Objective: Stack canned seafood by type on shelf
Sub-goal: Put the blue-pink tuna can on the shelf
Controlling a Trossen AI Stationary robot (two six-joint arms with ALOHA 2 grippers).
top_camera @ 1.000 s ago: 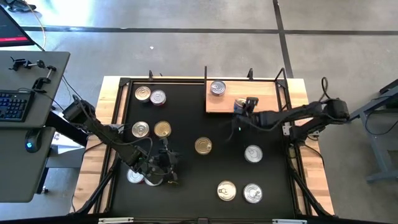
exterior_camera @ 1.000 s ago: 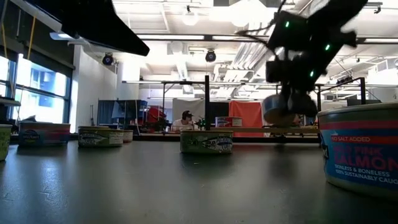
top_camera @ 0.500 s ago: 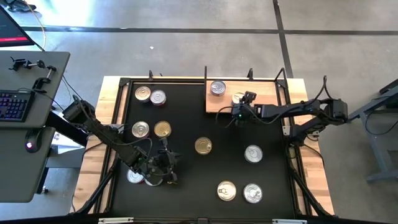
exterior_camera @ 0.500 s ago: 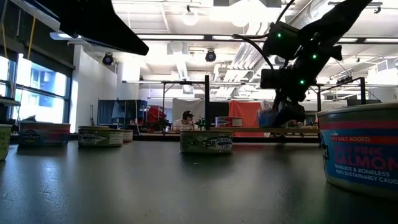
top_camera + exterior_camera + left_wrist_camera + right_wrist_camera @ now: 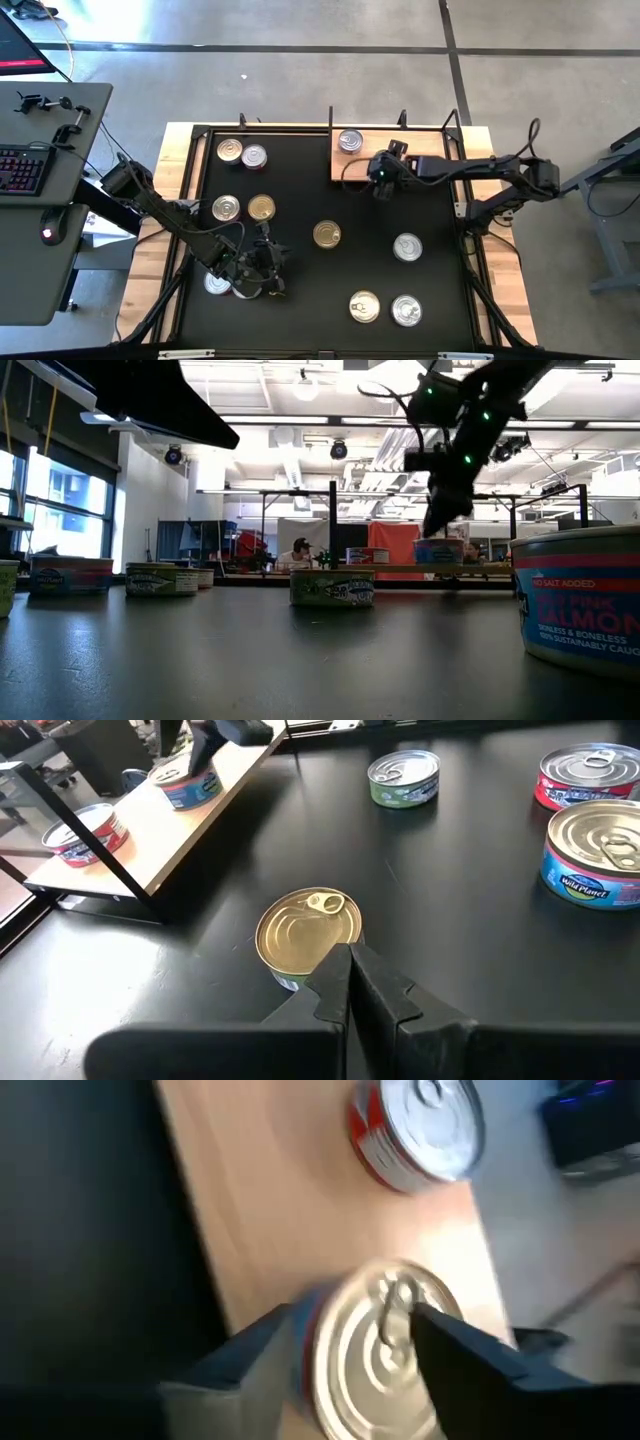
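On the wooden shelf (image 5: 420, 140) at the table's far right stand a red-labelled can (image 5: 350, 141) and a silver-topped, blue-labelled can (image 5: 375, 1350). My right gripper (image 5: 355, 1320) hangs open just above the blue-labelled can, one finger on either side of its lid. The low view shows that can (image 5: 438, 550) resting on its base on the shelf, below the fingers (image 5: 437, 520). My left gripper (image 5: 350, 955) is shut and holds nothing. It hovers over the near left of the table (image 5: 268, 262), pointing at a gold-topped can (image 5: 308, 930).
Several more cans stand on the black table: two at far left (image 5: 242, 153), two at mid left (image 5: 243, 208), a gold one in the middle (image 5: 326, 234), one at right (image 5: 407, 246), two near the front edge (image 5: 385, 308). Two lie partly under my left arm.
My right gripper has carried the blue-labelled can down onto the shelf beside the red-labelled one, let go of it and risen a little above it. Its arm has swung toward the table's far edge. The can now stands on the shelf.
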